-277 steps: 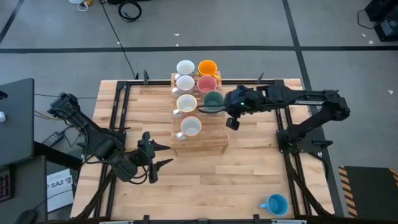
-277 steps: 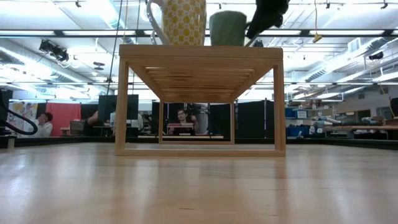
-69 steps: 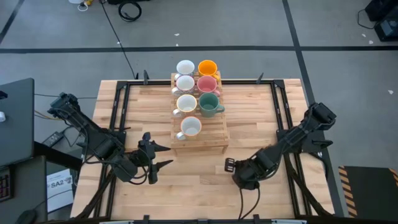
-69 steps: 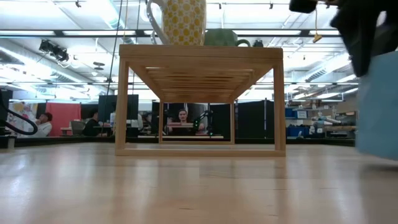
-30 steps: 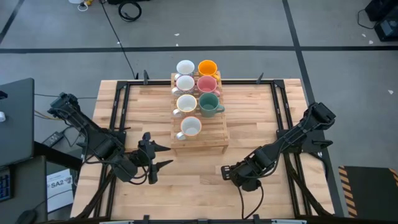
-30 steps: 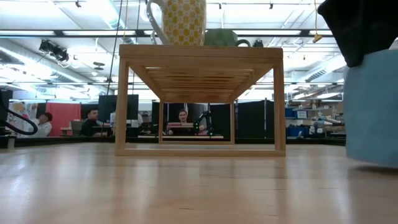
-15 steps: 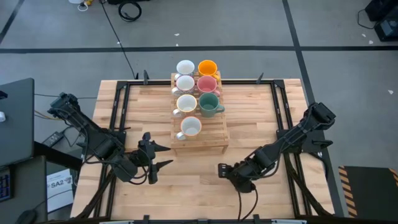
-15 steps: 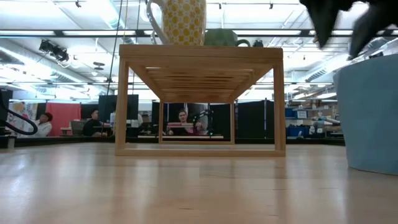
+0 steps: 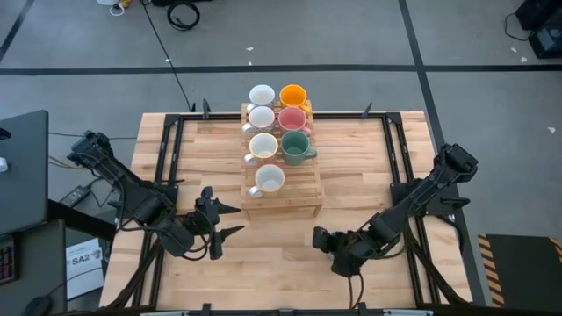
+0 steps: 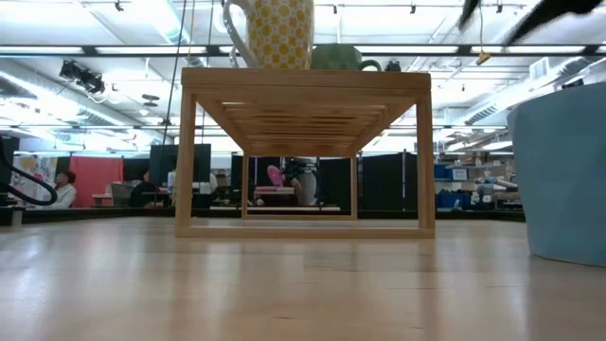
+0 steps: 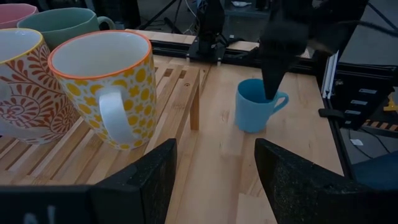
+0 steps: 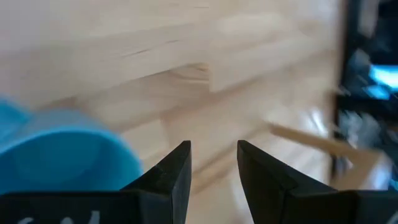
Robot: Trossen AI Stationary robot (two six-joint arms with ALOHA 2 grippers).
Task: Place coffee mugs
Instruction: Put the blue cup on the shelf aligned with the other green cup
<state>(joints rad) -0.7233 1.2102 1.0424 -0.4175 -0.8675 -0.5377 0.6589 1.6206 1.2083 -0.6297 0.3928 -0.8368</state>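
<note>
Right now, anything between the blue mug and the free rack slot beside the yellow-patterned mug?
Nothing visible: only bare table lies between the blue mug and the rack. Its free slot holds nothing.

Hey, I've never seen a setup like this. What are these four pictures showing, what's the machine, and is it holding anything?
It is a robot with two dark jointed arms at a wooden table, each ending in a two-finger claw. One picture looks straight down from above, one looks level across the tabletop, and two come from cameras on the arms' wrists. On the table stands a wooden rack carrying seven mugs, among them a yellow-dotted mug and a green mug. A blue mug stands on the table beside the rack. The right claw is open just above it and holds nothing. The left claw waits open near the rack's front corner, also holding nothing.
</note>
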